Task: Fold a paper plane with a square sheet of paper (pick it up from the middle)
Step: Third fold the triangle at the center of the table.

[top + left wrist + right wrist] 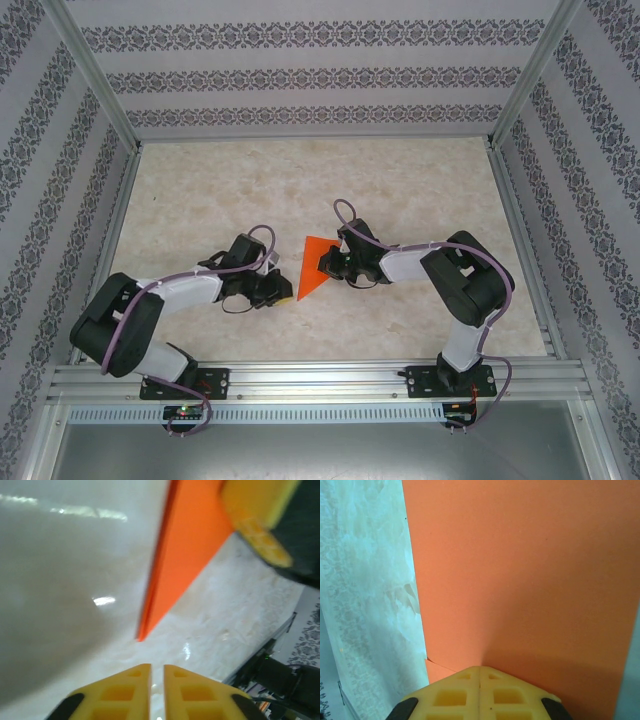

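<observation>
The orange sheet of paper lies folded into a pointed wedge on the marble table top, its tip toward the near edge. In the right wrist view the paper lies flat, and a second layer peeks out at its left edge. My right gripper is shut, its tips resting on the paper's right side. My left gripper sits just left of the paper's tip. Its jaws stand a narrow gap apart with nothing between them, a little short of the paper's point.
Patterned walls with metal posts close in the table on three sides. A metal rail runs along the near edge under both arm bases. The right gripper's yellow finger shows at the top right of the left wrist view.
</observation>
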